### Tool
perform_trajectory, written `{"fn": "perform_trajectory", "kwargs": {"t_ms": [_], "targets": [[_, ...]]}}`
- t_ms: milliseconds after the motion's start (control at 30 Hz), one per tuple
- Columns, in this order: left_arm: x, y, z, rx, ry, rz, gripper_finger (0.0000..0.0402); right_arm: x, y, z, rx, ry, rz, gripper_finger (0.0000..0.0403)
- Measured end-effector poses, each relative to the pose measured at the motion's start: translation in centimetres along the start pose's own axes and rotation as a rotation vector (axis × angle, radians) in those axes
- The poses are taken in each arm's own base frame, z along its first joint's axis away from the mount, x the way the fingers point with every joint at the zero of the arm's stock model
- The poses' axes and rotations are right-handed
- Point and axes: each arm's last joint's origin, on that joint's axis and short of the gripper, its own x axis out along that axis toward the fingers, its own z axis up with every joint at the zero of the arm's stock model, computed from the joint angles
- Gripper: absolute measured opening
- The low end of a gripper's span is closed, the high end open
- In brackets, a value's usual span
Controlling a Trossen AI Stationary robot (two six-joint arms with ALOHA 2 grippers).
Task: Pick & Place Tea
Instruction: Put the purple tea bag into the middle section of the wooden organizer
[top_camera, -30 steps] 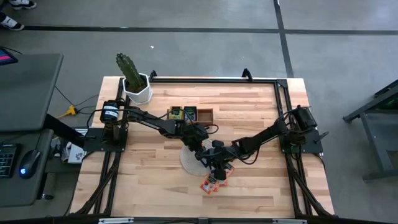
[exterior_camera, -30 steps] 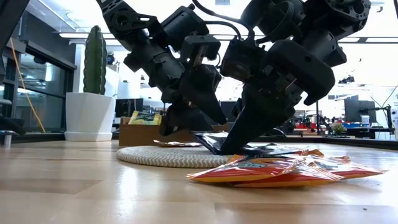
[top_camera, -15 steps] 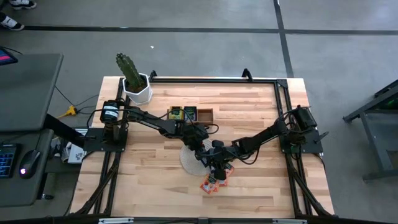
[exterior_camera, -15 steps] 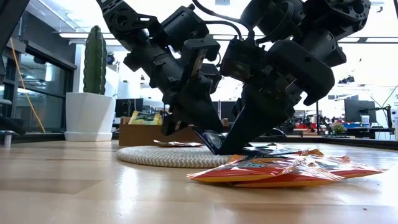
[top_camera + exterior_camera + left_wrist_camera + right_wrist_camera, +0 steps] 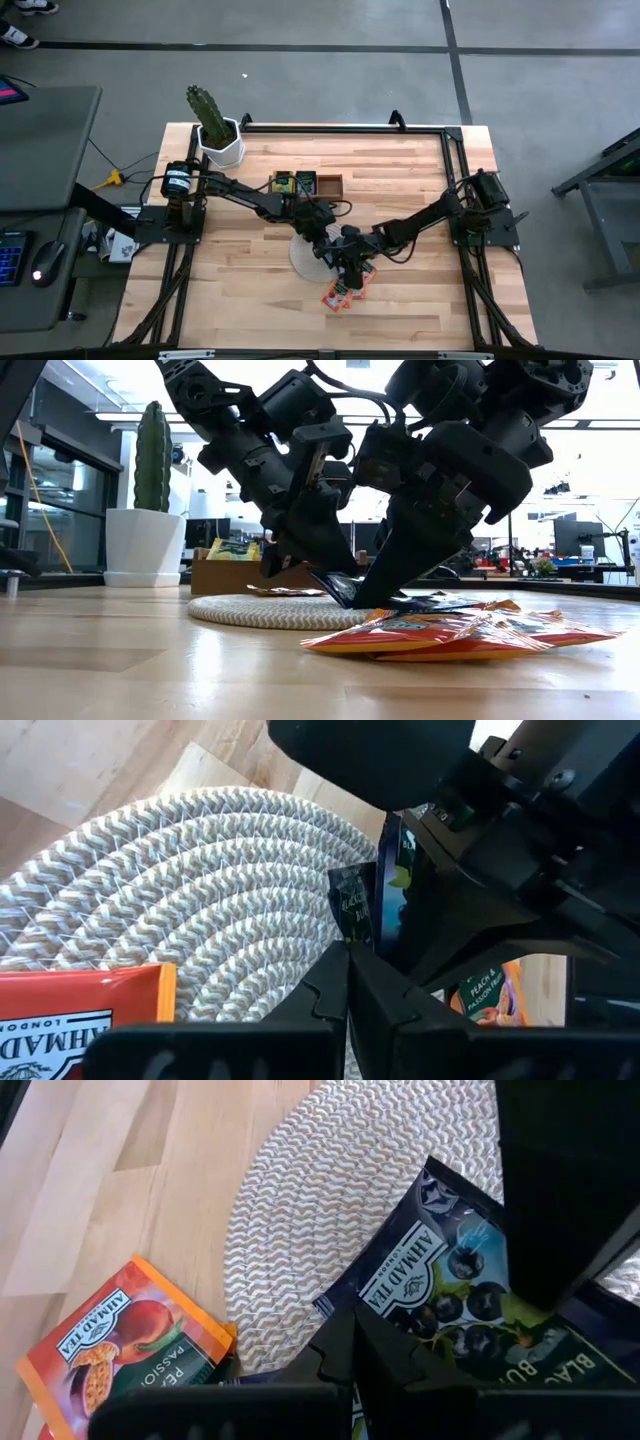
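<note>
Both arms meet near the middle of the bench, over the round woven mat. Left gripper is angled down onto the mat, jaws closed; in the left wrist view they meet right at the lower edge of a dark blue tea sachet that stands on edge, its flat face turned sideways and its long axis running up from the mat. Whether the paper is truly pinched between them I cannot tell. Right gripper comes down from the other side, jaws closed too, tips at the near corner of the same dark blue sachet, which lies tilted, one corner lifted off the mat, its print running diagonally away from the jaws; a firm hold cannot be confirmed. The two grippers sit just beside each other, nearly touching in the low view. Orange sachets lie flat in a loose overlapping pile on the bench, just beside the mat's edge, on the side nearer the low camera. One orange sachet rests flat on the mat near the left jaws. Farther back stands a wooden tray with yellow-green sachets in it, and a potted cactus at the bench corner.
</note>
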Motion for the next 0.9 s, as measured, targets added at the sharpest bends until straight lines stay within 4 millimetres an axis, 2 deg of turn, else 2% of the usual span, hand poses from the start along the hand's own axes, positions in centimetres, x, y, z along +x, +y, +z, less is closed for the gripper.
{"fn": "perform_trajectory", "kwargs": {"t_ms": [233, 433, 667, 900], "targets": [[0.0, 0.0, 0.0, 0.018, -0.002, 0.006, 0.0, -0.8, 0.4, 0.5, 0.015, -0.017, 0.015, 0.0004], [0.0, 0.0, 0.1, 0.035, -0.011, 0.004, 0.0, -2.9, 0.8, 1.6, 0.031, -0.029, 0.019, 0.0022], [0.0, 0.0, 0.1, 0.049, -0.011, 0.013, 0.0, -6.7, 1.6, 1.9, 0.11, 0.03, -0.037, 0.0026], [-0.4, -0.3, 0.3, 0.154, -0.035, 0.013, 0.0, -11.3, 2.4, 1.2, 0.194, 0.119, -0.117, 0.0017]]}}
